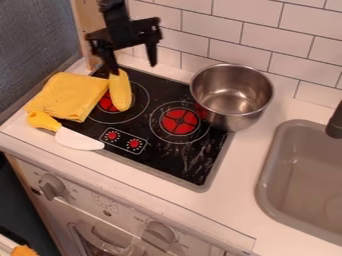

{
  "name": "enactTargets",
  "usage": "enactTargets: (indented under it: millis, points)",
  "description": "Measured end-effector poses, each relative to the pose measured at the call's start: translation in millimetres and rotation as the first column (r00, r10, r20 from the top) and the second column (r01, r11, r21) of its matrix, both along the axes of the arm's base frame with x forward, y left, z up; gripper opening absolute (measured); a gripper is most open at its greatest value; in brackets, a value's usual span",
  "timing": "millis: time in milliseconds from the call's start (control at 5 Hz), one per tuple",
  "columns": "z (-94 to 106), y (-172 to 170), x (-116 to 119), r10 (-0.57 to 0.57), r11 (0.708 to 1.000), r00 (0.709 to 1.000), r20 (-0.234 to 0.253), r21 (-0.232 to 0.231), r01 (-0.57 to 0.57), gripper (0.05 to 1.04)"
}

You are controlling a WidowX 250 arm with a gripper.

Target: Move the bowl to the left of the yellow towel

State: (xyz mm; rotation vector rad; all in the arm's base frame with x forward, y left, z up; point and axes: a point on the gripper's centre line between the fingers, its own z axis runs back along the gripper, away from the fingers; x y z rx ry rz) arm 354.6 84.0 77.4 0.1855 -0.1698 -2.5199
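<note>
The bowl [232,100] over the stovetop's back right corner is shiny, smooth metal, while the stovetop [150,157] itself has a glossy black face with pale streaks of reflection. At its left edge, the yellow towel [70,95] is soft, matt cloth with a slightly rough weave, and the knife [77,139] at its front left looks like smooth plastic in both blade and handle. The sink [267,175] to its right has a smooth, satin-grey finish, and the tiles [250,25] behind it look smooth, with a faint sheen.
</note>
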Motion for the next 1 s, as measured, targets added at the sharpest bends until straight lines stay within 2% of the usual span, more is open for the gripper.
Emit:
enactTargets:
  millis: [400,600,800,1000]
  points:
    - [6.8,-43,16,-0.157,0.987,0.987,0.029,0.036,0.156,1.0]
    - [5.3,-69,27,-0.253,0.965,0.967,0.012,0.067,0.252,1.0]
    - [-20.0,-81,34,-0.297,0.953,0.955,-0.027,0.06,0.298,1.0]
    - [-27.8,-81,36,-0.301,0.951,0.953,-0.027,0.062,0.302,1.0]
